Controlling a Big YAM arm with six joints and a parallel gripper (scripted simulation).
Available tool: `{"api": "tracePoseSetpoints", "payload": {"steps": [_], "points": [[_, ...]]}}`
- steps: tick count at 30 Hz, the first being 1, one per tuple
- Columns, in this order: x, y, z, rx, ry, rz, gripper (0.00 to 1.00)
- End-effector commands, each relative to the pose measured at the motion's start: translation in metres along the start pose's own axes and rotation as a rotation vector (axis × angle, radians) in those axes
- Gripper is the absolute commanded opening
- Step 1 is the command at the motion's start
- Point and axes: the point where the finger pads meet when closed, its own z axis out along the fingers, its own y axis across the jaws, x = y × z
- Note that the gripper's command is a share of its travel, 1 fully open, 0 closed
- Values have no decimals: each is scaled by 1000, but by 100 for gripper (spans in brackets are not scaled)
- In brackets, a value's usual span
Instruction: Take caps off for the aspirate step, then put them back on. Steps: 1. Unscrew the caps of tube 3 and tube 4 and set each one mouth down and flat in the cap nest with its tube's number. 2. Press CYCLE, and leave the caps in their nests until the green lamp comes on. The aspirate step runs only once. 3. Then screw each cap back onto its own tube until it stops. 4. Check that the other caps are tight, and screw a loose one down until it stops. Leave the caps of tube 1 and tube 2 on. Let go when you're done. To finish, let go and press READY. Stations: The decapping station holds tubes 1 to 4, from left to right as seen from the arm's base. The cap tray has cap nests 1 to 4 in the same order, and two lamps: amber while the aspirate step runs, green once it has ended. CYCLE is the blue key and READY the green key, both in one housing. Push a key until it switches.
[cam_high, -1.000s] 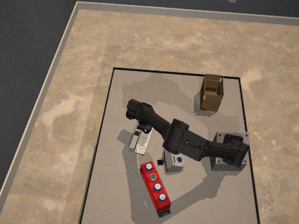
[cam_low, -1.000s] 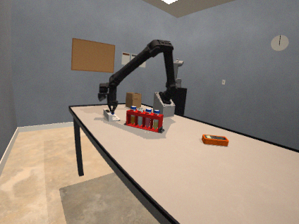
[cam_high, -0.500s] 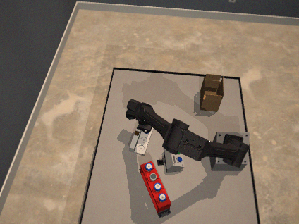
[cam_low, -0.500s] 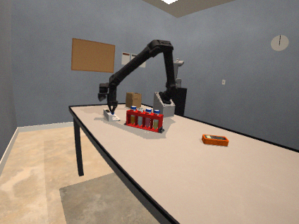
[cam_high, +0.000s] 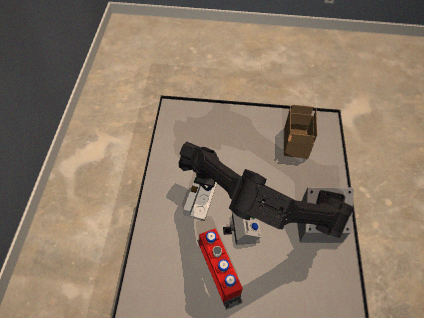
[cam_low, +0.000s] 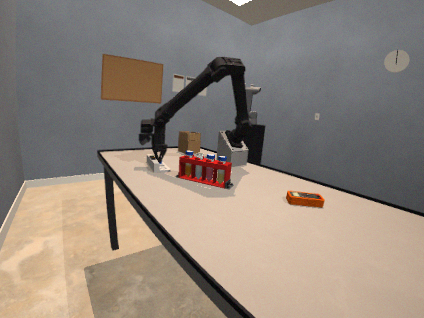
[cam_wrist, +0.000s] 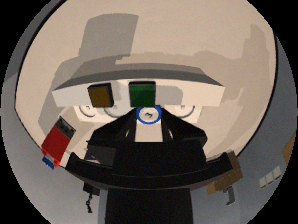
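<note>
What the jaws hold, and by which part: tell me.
A blue-rimmed tube cap, held by opposite sides of its rim between the tips of the jaws.

Arm (cam_high: 265, 200) (cam_low: 187, 92) and tool (cam_high: 205, 184) (cam_low: 159, 159) (cam_wrist: 148, 111), same pose as before, no visible shift
</note>
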Motion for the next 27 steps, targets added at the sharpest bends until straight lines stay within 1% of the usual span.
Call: {"api": "tracePoseSetpoints", "payload": {"steps": [1, 6, 7, 10, 11, 25, 26, 27], "points": [[5, 0, 12, -3, 11, 7, 0], [6, 1, 14, -3, 13, 6, 0], [2, 0, 7, -2, -4, 6, 0], [3, -1, 8, -3, -1, 8, 0], [-7, 0, 0, 0, -18, -6, 47], [-7, 0, 0, 0, -18, -6, 47], [-3, -1, -14, -4, -24, 1, 47], [-7, -1, -21, 0, -31, -5, 47]]}}
